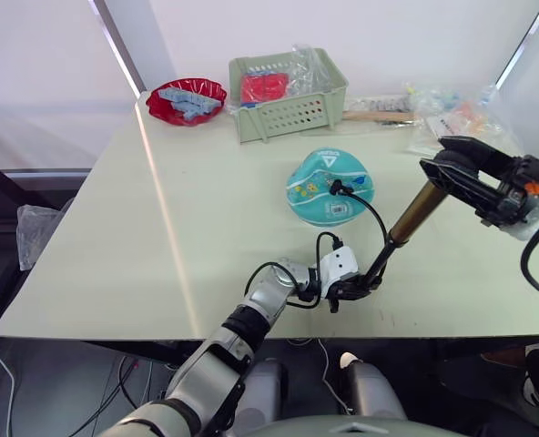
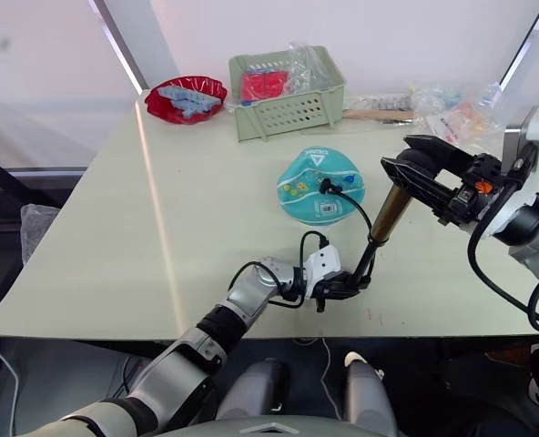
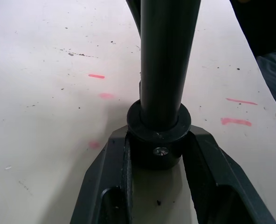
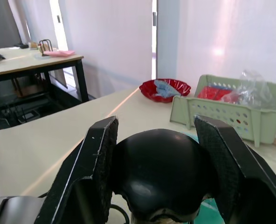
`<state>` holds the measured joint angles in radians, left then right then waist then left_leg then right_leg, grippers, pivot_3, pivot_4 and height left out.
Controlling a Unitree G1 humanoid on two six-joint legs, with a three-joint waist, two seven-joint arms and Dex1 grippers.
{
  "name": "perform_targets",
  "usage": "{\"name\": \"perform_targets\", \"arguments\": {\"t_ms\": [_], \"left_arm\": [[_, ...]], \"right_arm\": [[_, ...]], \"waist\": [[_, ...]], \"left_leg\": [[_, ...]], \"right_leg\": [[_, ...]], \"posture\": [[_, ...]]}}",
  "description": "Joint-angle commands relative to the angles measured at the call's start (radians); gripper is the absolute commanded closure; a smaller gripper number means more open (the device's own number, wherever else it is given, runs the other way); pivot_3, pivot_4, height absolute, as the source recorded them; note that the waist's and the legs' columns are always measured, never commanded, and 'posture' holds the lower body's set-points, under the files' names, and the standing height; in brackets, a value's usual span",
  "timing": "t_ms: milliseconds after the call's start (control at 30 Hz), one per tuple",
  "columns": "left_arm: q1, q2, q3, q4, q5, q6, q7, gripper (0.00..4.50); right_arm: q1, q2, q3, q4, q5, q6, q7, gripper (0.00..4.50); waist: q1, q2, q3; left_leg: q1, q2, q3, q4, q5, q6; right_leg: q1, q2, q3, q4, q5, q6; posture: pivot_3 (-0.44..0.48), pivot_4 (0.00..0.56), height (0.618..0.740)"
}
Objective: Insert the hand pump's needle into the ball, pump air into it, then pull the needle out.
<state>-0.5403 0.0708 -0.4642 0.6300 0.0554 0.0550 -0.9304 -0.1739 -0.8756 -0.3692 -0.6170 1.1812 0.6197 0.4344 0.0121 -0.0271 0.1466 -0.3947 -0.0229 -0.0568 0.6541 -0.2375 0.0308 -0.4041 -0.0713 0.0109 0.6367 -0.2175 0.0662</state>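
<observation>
Hidden, cropped and unreadable parts

The needle itself cannot be seen where the black hose point(image 1: 371, 211) meets the ball point(image 1: 329, 187); the ball's label print is too small to read. In the left wrist view the hand pump point(image 3: 163, 65) is cut off by the upper edge and hides the tabletop point(image 3: 49, 116) behind it. In the right wrist view the pump's black handle point(image 4: 159, 179) covers nearly all of the ball. Bagged items point(image 1: 452, 118) at the tabletop's far corner are indistinct, and the basket point(image 1: 288, 96) contents are unclear
</observation>
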Motion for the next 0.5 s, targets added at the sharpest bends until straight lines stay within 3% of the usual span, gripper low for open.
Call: {"name": "perform_targets", "arguments": {"t_ms": [33,167,267,500], "left_arm": [[0.03,0.016,-0.01,0.053,0.031,0.023,0.005,3.4],[0.028,0.015,-0.006,0.065,0.031,0.001,0.006,3.4],[0.021,0.015,-0.003,0.08,0.032,-0.021,0.004,3.4],[0.018,0.013,0.0,0.107,0.037,-0.067,0.0,3.4]], "right_arm": [[0.061,0.002,0.078,0.016,-0.122,0.024,0.017,2.41],[0.116,0.066,0.157,0.048,-0.182,0.011,0.02,2.41],[0.112,0.086,0.147,0.046,-0.165,0.019,0.018,2.41],[0.085,0.093,0.103,0.049,-0.09,0.042,0.007,2.41]], "waist": [[0.0,-0.001,-0.005],[-0.001,-0.008,-0.016],[-0.002,-0.009,-0.018],[0.0,-0.003,-0.015]], "left_leg": [[0.0,0.0,0.0,0.0,0.0,0.0],[0.004,0.003,-0.002,-0.002,0.0,0.0],[0.015,0.006,-0.002,-0.005,-0.004,0.005],[0.014,0.008,-0.003,-0.005,-0.005,0.004]], "right_leg": [[0.001,0.0,0.0,0.0,0.0,0.0],[0.006,0.001,-0.003,-0.005,0.0,-0.001],[0.019,0.001,-0.004,-0.012,-0.001,-0.003],[0.018,-0.002,-0.004,-0.013,-0.001,-0.004]], "posture": [[0.0,0.15,0.737],[0.0,0.15,0.737],[0.0,0.15,0.737],[0.0,0.15,0.737]]}}
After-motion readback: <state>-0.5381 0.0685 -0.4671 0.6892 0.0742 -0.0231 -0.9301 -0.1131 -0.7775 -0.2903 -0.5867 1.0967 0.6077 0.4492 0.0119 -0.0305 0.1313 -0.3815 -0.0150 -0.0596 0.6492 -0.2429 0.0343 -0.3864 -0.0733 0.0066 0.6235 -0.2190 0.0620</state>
